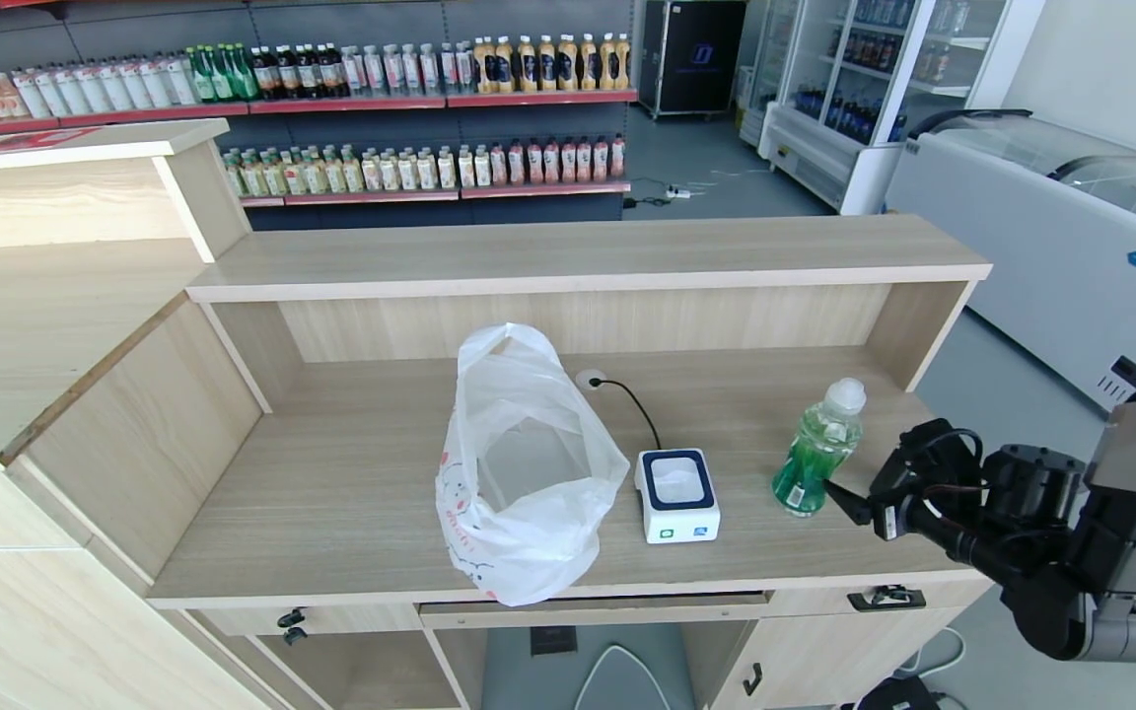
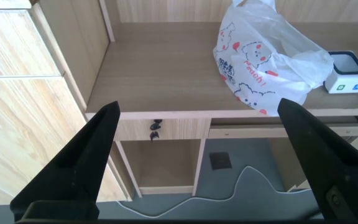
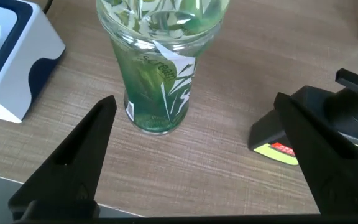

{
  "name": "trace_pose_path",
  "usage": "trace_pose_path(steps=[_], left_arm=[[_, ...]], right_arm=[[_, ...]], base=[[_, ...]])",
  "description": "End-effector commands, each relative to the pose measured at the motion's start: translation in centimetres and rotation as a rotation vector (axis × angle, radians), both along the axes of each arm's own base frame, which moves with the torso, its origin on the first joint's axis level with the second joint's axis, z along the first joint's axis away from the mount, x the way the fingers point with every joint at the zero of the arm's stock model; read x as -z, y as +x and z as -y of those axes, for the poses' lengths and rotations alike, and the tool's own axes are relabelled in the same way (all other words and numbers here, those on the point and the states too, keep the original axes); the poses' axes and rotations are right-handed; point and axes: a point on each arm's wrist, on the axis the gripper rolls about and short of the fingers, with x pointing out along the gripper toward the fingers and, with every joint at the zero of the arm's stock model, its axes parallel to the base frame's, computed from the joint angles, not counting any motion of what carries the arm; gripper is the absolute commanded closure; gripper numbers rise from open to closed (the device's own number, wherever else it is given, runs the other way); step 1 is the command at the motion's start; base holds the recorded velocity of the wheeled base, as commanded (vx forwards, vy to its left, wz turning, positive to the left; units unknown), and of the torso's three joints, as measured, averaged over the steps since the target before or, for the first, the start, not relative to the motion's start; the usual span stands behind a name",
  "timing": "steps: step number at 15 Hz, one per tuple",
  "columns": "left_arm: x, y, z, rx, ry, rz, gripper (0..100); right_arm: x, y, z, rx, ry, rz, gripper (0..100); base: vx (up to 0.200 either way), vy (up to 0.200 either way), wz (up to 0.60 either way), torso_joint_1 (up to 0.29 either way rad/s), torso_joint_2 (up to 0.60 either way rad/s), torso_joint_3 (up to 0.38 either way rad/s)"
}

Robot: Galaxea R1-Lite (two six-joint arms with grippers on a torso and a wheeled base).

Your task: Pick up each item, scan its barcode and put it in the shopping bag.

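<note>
Green plastic bottle (image 1: 815, 456) upright (white cap); crinkled white bag (image 1: 474, 513) gaping

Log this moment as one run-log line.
right gripper: open, beside green bottle; left gripper: open, before counter; shopping bag: standing open; scanner: between bag and bottle

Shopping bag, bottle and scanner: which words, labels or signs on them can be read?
Shopping bag: red lettering beside cartoon figures, too small to read with certainty.
Green bottle: white slanted lettering on the label, distorted, not readable.
Scanner: two small coloured marks on its front, no legible words.
</note>
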Motion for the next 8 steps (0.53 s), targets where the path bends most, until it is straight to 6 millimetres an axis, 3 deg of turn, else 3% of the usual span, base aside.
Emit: trace_pose_path(steps=[1, 8], left_arm=[[0.0, 0.0, 0.0, 0.0, 0.0, -0.001, 0], [0.0, 0.0, 0.0, 0.0, 0.0, -0.001, 0]], right_arm=[[1.3, 0.8, -0.2, -0.011, 0.002, -0.015, 0], [3.3, 3.3, -1.9, -0.103, 0.01, 0.03, 0]], base=[[0.0, 0.0, 0.0, 0.0, 0.0, 0.0], [0.0, 0.0, 0.0, 0.0, 0.0, 0.0]])
